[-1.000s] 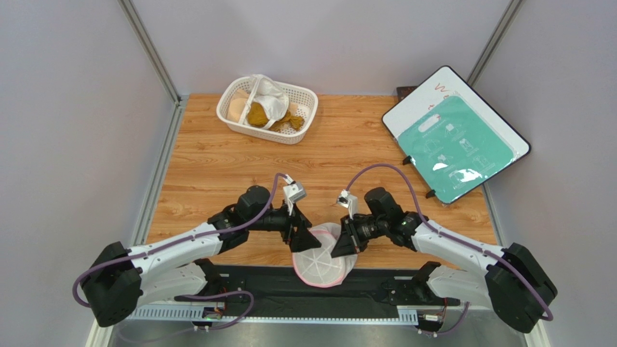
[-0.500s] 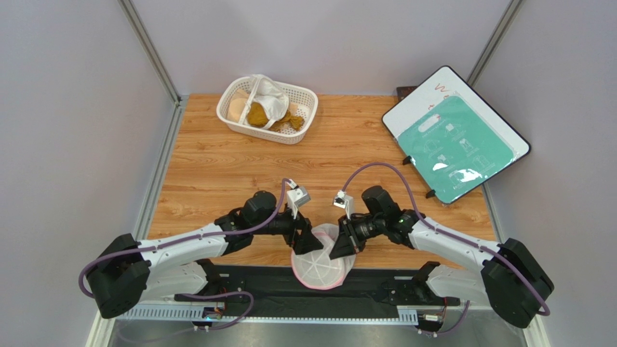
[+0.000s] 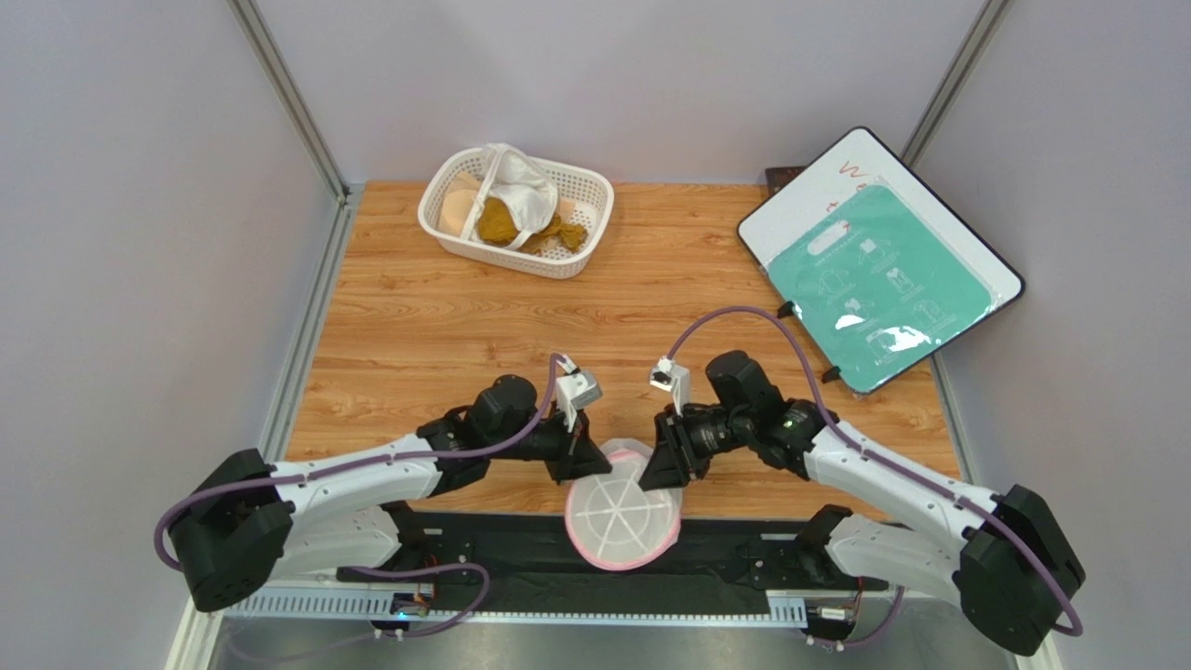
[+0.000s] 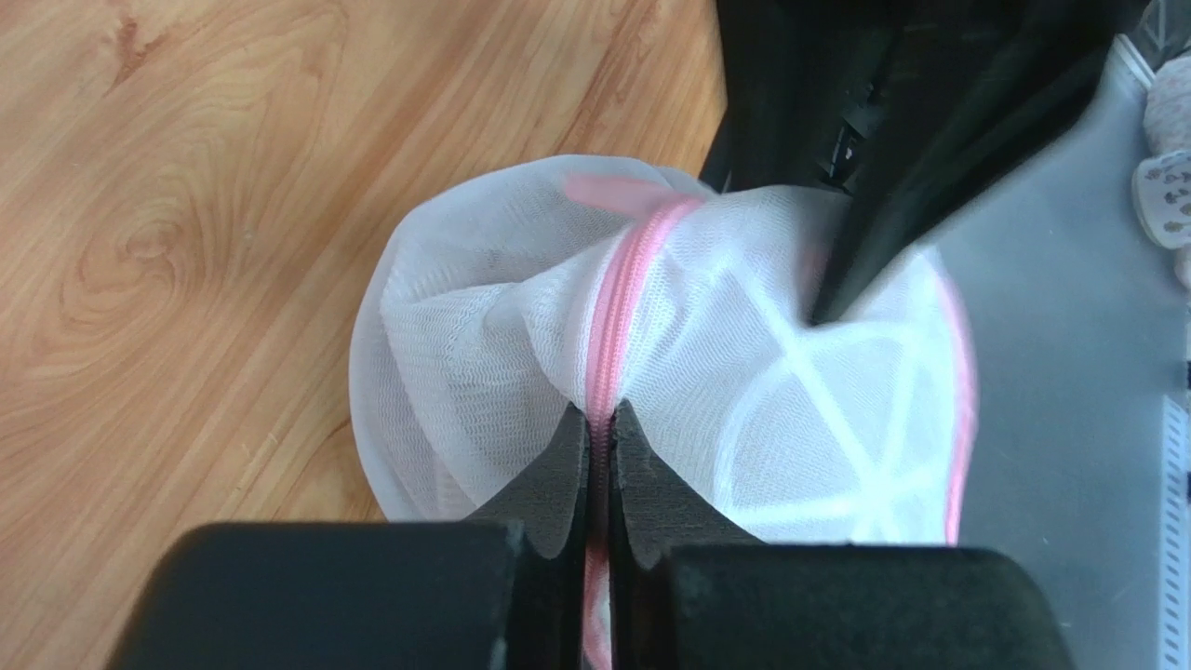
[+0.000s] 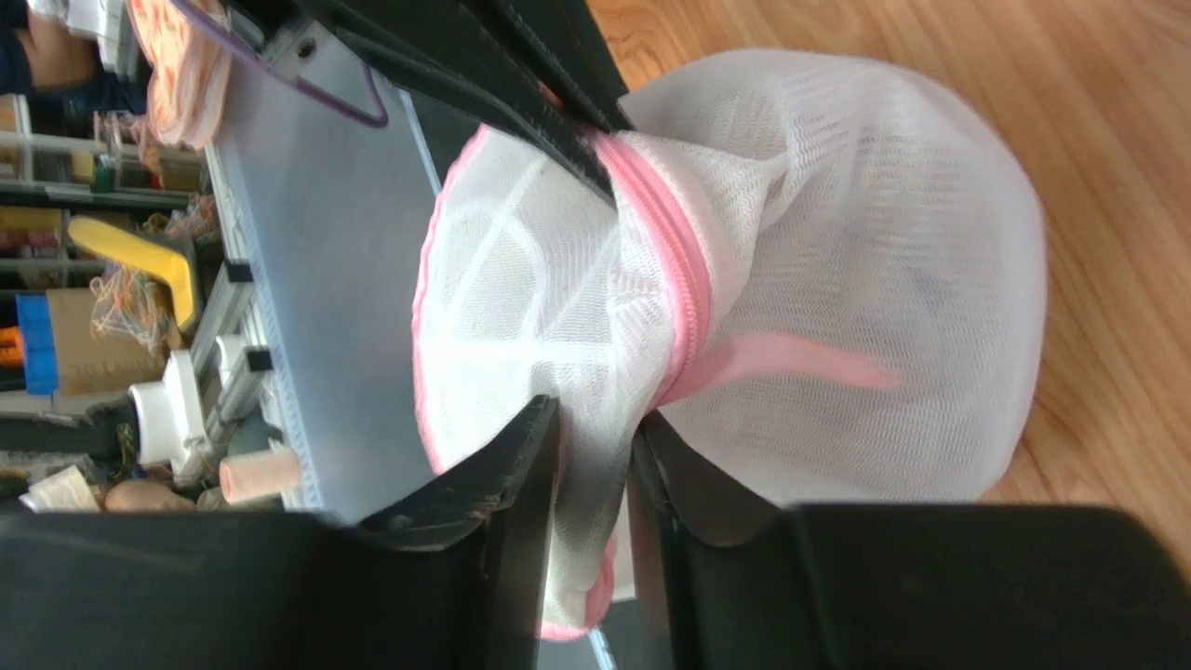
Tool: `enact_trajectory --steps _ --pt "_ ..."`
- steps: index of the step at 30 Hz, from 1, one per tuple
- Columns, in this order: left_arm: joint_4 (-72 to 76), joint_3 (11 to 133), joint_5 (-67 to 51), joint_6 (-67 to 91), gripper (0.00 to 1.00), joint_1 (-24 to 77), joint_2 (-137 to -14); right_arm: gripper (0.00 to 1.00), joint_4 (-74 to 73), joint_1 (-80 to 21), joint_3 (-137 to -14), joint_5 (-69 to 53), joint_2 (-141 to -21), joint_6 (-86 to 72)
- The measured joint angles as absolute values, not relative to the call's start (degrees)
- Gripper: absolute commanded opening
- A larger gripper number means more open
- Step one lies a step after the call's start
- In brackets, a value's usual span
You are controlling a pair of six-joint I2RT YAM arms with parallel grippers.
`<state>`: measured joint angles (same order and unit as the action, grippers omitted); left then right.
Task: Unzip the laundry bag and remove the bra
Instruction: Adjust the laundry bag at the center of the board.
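While clenching the laundry bag (image 3: 622, 510) at the near edge of the worktop (image 3: 420, 335), left hand (image 4: 596, 426) on its pink zipper (image 4: 615, 307), right hand (image 5: 594, 426) opening around mesh alongside (bra unseen, presumably inside), looks like early unzipping; next calls for drawing that zipper open against a steady hold.

White mesh laundry bag (image 4: 462, 349), pink zipper trim (image 4: 615, 321); light wood-grain table (image 4: 210, 210).

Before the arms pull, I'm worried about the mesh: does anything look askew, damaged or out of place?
The laundry bag hangs past the table's near edge over the black rail. Its mesh is bunched where the left gripper pinches the pink zipper and the right gripper sits partly open around mesh. No tear shows.
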<state>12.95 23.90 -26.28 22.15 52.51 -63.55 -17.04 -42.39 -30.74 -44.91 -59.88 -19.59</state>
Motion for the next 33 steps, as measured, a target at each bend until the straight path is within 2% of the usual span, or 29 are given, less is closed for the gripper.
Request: enact_trajectory --steps 2,3,9,21,25,33 --pt "12.2 23.9 -26.7 21.6 0.00 52.7 -63.0 0.90 -18.9 -42.3 -32.0 -42.1 -58.5 -19.7" --pt "11.8 23.9 -26.9 21.3 0.00 52.8 -62.5 0.91 -19.9 -42.3 -32.9 -40.6 -57.9 -19.9" --pt "10.5 21.7 -25.8 18.5 0.00 52.8 -54.2 0.93 -23.0 -42.2 -36.8 -34.4 -54.4 -21.4" --pt "3.6 17.9 -18.7 13.7 0.00 52.8 -35.5 0.94 -23.4 -41.4 -36.9 -28.0 -48.3 -26.6" --pt "1.4 17.8 -15.5 12.5 0.00 52.8 -33.1 0.93 -21.8 -41.3 -36.9 -28.2 -44.3 -28.7" --pt "-1.0 17.8 -10.0 10.1 0.00 53.0 -33.4 0.91 -15.4 -41.3 -31.5 -31.9 -46.1 -32.5"
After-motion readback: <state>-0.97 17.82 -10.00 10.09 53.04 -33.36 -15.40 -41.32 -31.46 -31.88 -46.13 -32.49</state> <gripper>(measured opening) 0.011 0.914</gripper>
